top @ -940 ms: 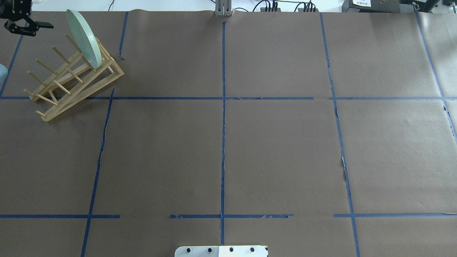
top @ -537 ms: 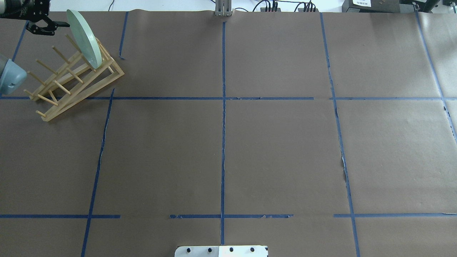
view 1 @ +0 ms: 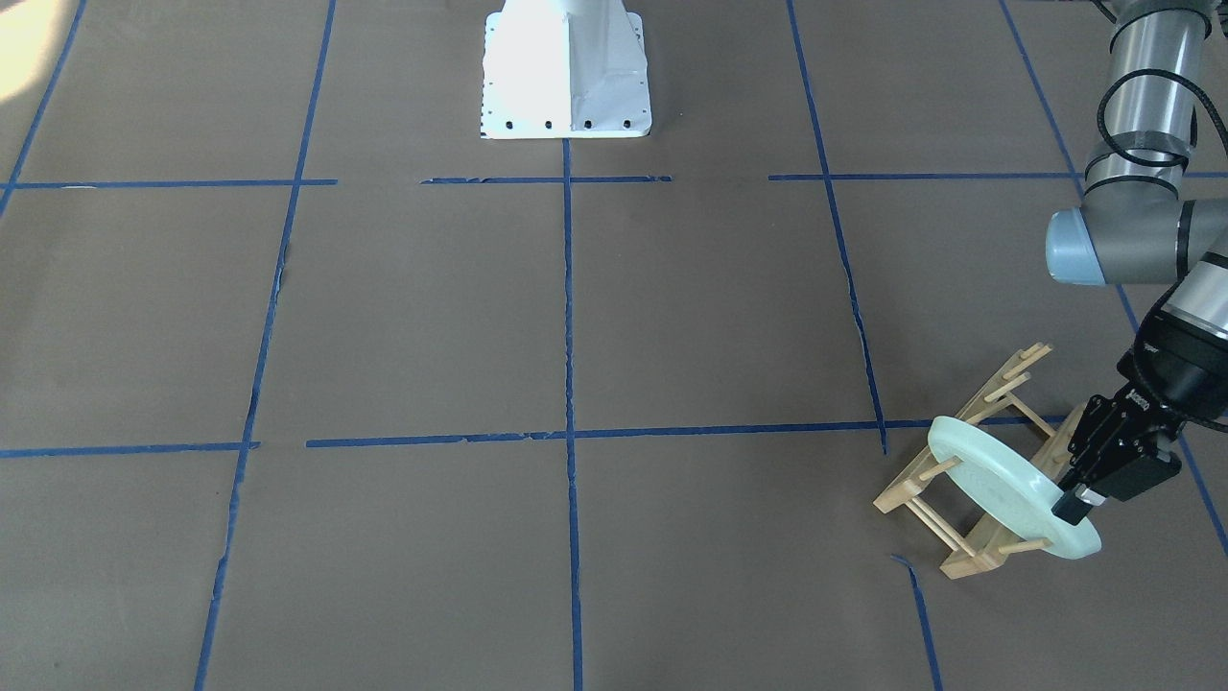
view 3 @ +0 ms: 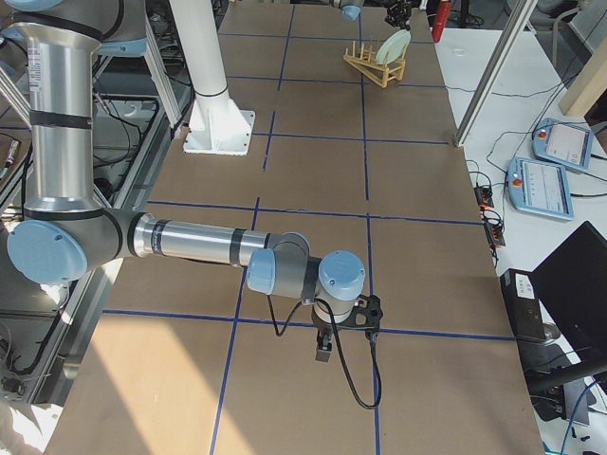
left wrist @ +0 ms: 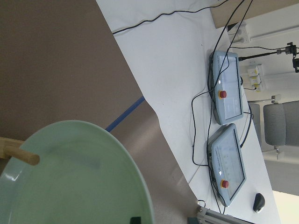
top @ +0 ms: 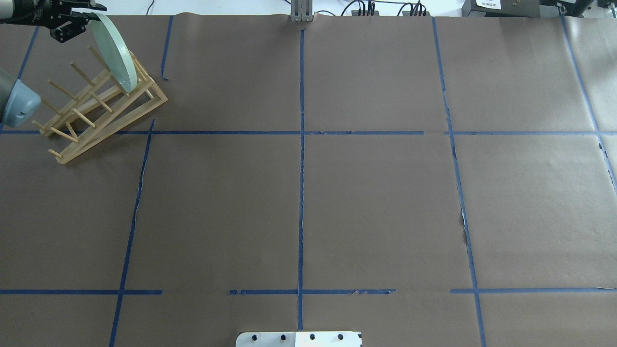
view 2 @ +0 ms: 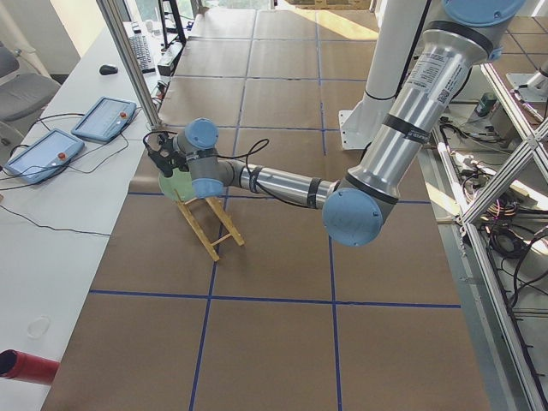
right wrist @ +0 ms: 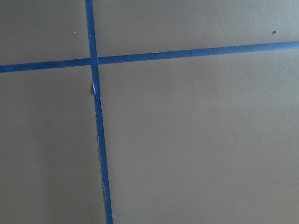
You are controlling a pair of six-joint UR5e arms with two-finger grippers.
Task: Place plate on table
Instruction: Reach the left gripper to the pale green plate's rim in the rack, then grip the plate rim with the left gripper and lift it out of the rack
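Observation:
The pale mint-green plate (top: pixel 113 53) stands on edge in the far slot of the wooden peg rack (top: pixel 106 115), at the far left of the table (top: pixel 376 202). My left gripper (top: pixel 89 17) is closing at the plate's top rim. In the left wrist view the plate (left wrist: pixel 79 177) fills the lower left, with one fingertip (left wrist: pixel 135 219) over its face and the other outside the rim. The front-facing view shows the left gripper (view 1: pixel 1070 509) against the plate (view 1: pixel 988 489). My right gripper (view 3: pixel 322 351) shows only in the exterior right view, so I cannot tell its state.
The rack's empty pegs (top: pixel 62 96) stick up beside the plate. The table's far edge, with cables and two teach pendants (left wrist: pixel 226 140), lies just beyond the plate. The white robot base (view 1: pixel 566 72) stands at the table's near edge.
My left gripper has moved to the right, from beside the rack to the plate's top rim, and now straddles it. The plate and the rack have not moved.

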